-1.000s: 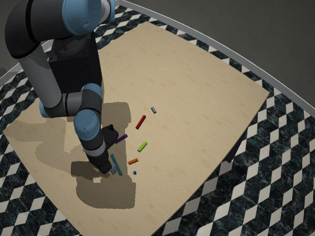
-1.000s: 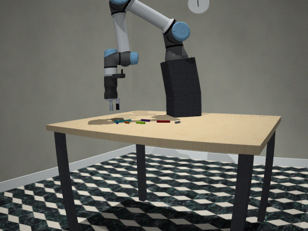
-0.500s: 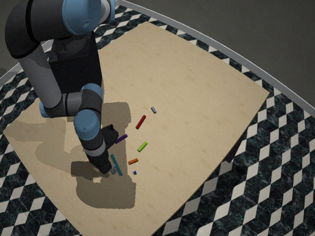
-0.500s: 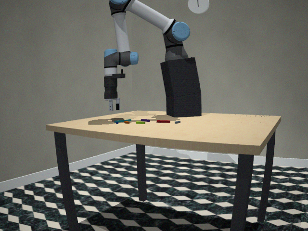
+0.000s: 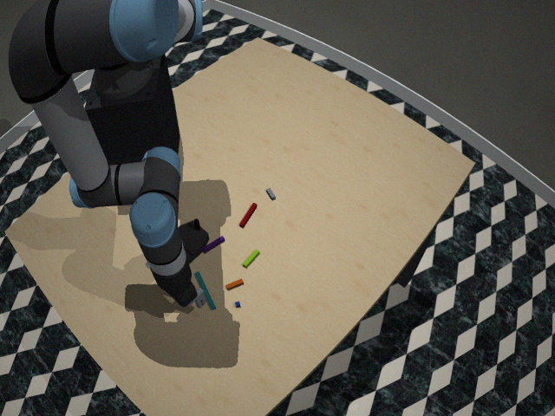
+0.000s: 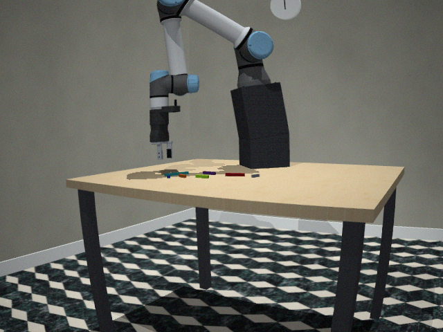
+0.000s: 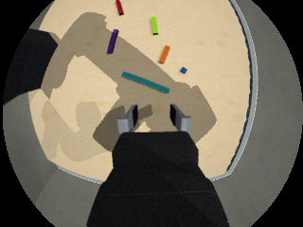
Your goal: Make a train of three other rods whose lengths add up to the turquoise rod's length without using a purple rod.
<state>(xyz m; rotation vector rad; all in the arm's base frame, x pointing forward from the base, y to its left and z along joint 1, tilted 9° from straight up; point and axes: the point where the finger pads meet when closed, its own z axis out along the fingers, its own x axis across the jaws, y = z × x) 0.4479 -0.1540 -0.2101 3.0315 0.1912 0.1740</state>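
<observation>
Your room: grey walls, chequered floor, one wooden table.

You see a light wooden table on dark square legs filling the middle of the exterior view, soft shadows spread over its left part. Under it, a floor of dark marbled and pale diamond tiles runs to a light skirting board at the foot of plain grey walls. A round white clock hangs at the top centre.
</observation>
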